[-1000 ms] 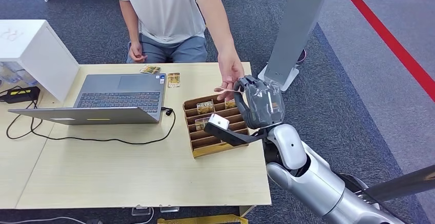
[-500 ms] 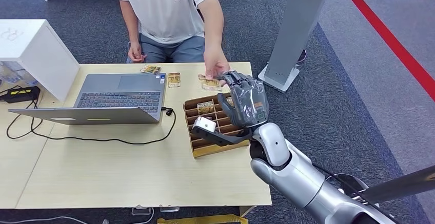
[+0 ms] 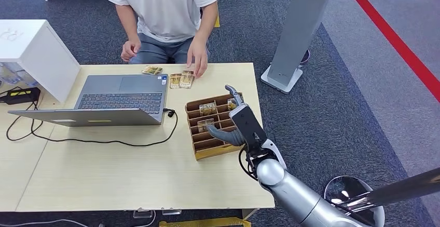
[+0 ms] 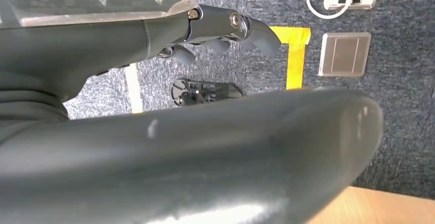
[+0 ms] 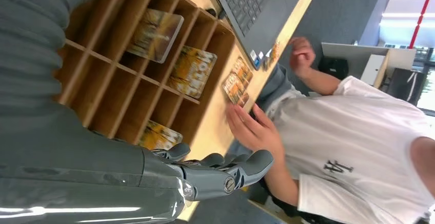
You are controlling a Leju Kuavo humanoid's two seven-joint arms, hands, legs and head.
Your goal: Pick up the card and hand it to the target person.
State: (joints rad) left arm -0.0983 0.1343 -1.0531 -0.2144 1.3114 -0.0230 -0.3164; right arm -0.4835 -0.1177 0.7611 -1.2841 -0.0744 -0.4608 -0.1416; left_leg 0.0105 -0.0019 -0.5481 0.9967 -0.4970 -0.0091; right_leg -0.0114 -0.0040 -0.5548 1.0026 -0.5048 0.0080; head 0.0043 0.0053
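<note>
Right hand: empty, fingers apart, over the box.
Card: on the table, under the person's hand, well apart from the right hand.
Left hand: empty, fingers apart.

Head view looks steeply down at the table; right wrist view, close, shares the wooden organizer at ten o'clock.

Laptop left of card box

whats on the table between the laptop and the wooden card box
In the head view, bare tabletop crossed by a black cable separates the laptop and the wooden card box.
</note>
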